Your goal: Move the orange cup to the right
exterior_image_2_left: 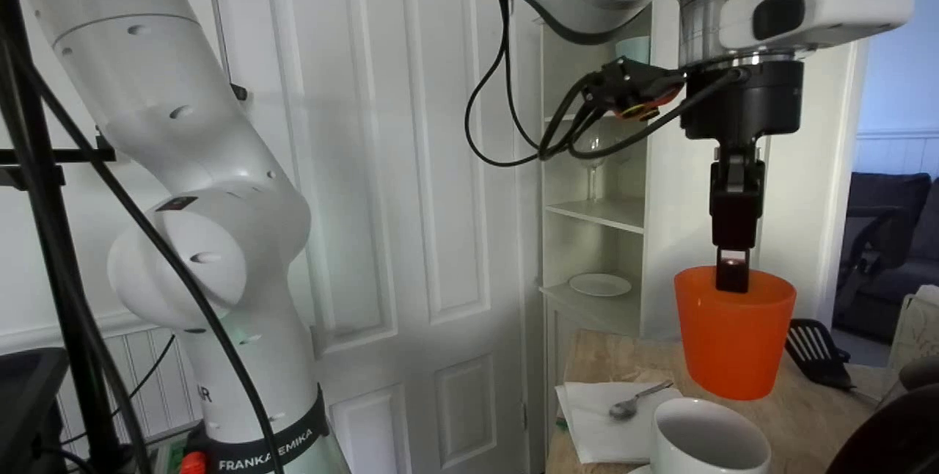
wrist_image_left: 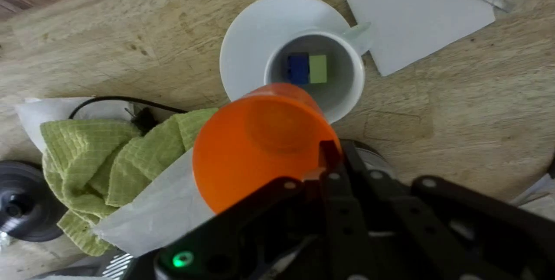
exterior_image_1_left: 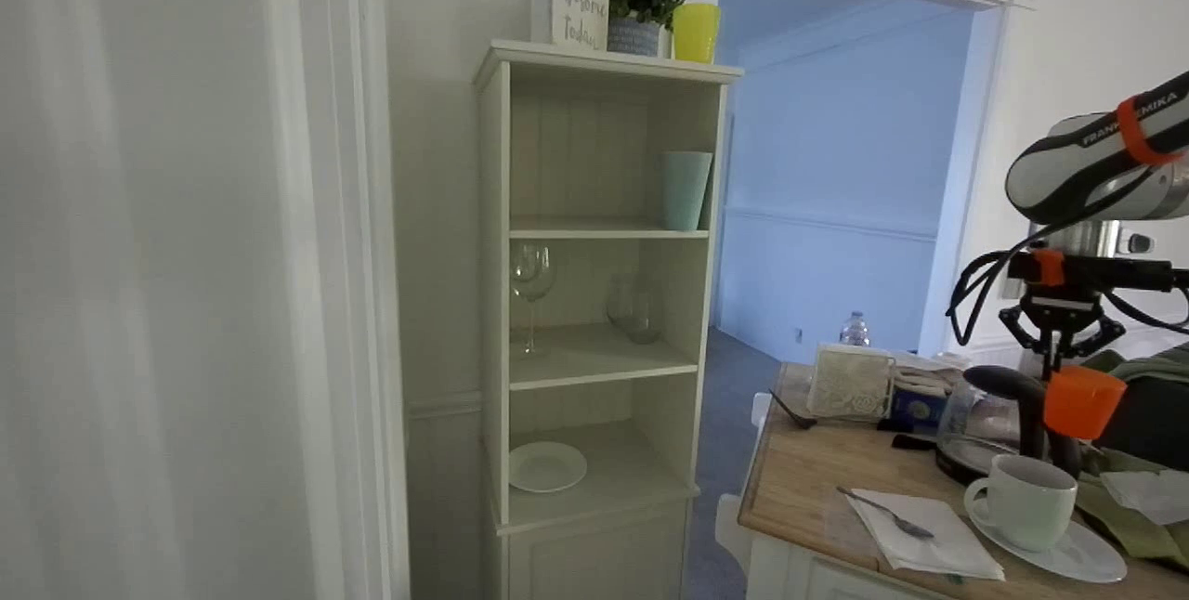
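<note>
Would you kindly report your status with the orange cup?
Jaws shut on cup, at its rim; cup held aloft; mug lower down, possibly in the way.

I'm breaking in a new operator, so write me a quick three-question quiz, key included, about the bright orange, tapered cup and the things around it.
1. True or false: the jaws grip the bright orange, tapered cup by its rim.
2. What lies on the flat, white paper napkin? A) black slotted spatula; B) grey metal spoon; C) pale blue, tapered tumbler.
3. In the wrist view, which thing holds the dark blue, square-looking block and the pale yellowish block?

Key: 1 true; 2 B; 3 the white, round, handled mug.
</note>
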### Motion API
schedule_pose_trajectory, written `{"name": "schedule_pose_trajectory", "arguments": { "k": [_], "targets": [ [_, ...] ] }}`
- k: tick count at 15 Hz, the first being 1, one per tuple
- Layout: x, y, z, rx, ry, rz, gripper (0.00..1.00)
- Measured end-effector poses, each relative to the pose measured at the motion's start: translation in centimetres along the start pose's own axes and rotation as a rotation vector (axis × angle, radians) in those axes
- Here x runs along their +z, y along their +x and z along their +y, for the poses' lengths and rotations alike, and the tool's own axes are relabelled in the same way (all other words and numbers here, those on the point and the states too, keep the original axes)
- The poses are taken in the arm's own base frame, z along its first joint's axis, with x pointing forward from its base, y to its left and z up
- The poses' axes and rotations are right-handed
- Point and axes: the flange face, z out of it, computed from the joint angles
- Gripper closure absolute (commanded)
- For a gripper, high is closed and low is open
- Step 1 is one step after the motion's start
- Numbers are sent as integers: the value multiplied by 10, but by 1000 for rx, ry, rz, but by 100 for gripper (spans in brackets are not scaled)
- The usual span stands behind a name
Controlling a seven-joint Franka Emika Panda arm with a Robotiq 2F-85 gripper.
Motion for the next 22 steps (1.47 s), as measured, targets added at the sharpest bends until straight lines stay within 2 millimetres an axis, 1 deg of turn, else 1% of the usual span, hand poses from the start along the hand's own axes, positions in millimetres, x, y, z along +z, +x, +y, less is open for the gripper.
{"name": "schedule_pose_trajectory", "arguments": {
  "k": [6, 7, 9, 12, 16, 17, 20, 22],
  "targets": [
    [23, 25, 63, 139, -67, -22, 99],
    [28, 29, 71, 153, -72, -27, 96],
    [35, 39, 82, 176, -56, -17, 96],
    [41, 44, 84, 182, -58, -16, 96],
    [40, 44, 84, 182, -57, -14, 96],
    [40, 44, 84, 182, -57, -14, 99],
    [41, 44, 83, 181, -60, -15, 99],
    [46, 43, 83, 177, -70, -23, 99]
  ]
}}
